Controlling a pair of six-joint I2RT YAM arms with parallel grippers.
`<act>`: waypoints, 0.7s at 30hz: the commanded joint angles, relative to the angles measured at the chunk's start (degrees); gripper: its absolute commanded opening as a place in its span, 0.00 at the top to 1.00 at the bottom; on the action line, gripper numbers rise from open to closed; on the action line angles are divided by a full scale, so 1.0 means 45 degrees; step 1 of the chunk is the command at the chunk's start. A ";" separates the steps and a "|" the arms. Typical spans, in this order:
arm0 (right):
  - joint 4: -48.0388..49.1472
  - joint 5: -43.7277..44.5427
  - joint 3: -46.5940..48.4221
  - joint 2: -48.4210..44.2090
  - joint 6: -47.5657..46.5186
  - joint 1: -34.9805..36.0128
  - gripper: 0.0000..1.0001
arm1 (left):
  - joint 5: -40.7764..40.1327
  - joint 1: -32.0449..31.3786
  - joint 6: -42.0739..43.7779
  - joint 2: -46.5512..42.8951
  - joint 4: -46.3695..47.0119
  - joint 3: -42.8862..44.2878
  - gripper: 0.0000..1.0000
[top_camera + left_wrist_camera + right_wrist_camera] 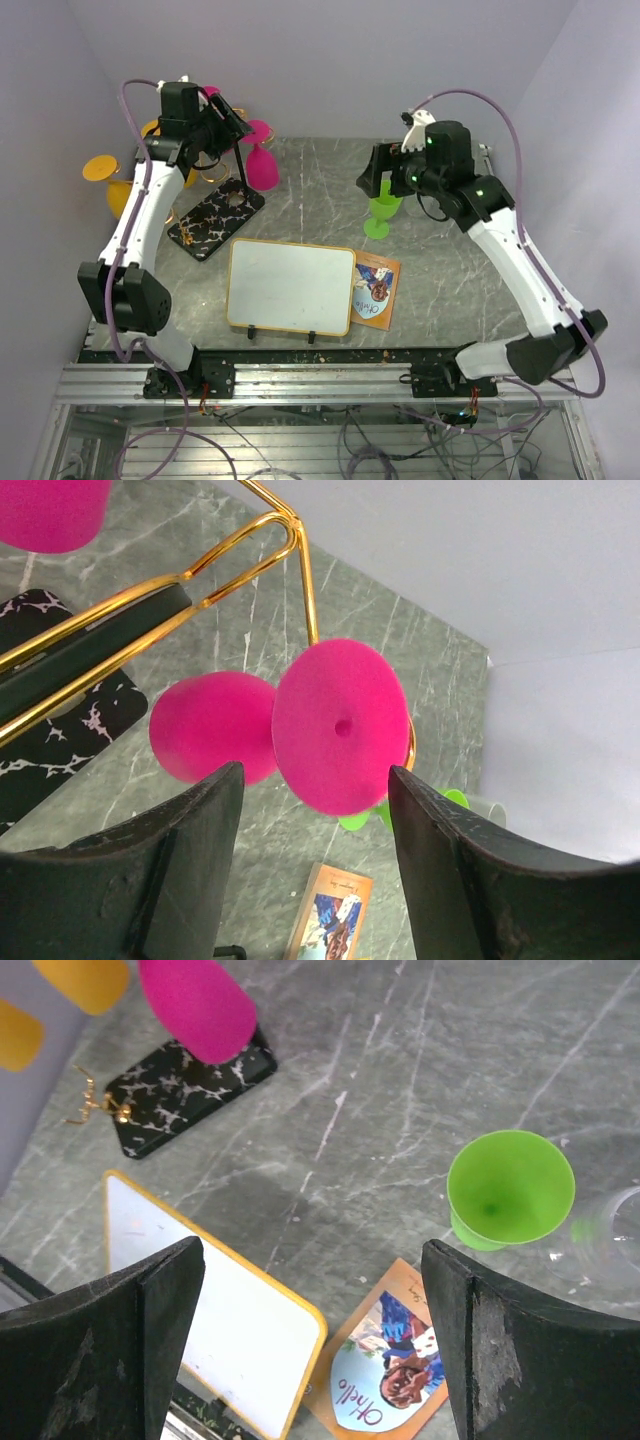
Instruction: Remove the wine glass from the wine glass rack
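Note:
The wine glass rack stands at the back left on its black white-veined base (215, 220), with gold wire arms (200, 580). A pink wine glass (262, 165) hangs upside down from a gold arm. Its round foot (340, 725) faces the left wrist camera, with its bowl (210, 725) behind it. My left gripper (235, 125) is open and empty. Its fingers (190, 860) sit either side of the foot and just short of it, not touching. My right gripper (385, 178) is open and empty, hovering above the table (313, 1253).
A green wine glass (382, 208) stands upright below my right gripper, also in the right wrist view (510, 1188). Orange glasses (100, 168) and another pink glass (50, 510) hang on the rack. A whiteboard (290, 285) and a book (376, 290) lie in front. A clear cup (610, 1235) stands beside the green glass.

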 commanded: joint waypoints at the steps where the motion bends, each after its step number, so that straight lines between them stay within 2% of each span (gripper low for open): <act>1: 0.1844 -0.0679 -0.0824 -0.1216 0.0585 -0.0040 0.10 | 0.0498 0.0046 -0.0425 0.0807 0.0397 0.0762 0.32; 6: 0.2182 -0.0617 -0.0972 -0.1879 0.0625 -0.0040 0.10 | 0.0438 0.0046 -0.0761 0.1289 0.0290 0.0997 0.36; 9: 0.2354 -0.0543 -0.1168 -0.2147 0.0659 -0.0040 0.10 | 0.0525 0.0046 -0.0813 0.1437 0.0379 0.0986 0.44; 21: 0.2520 -0.0512 -0.1465 -0.2350 0.0815 -0.0050 0.10 | 0.0204 0.0063 -0.0629 0.1344 0.0268 0.1344 0.62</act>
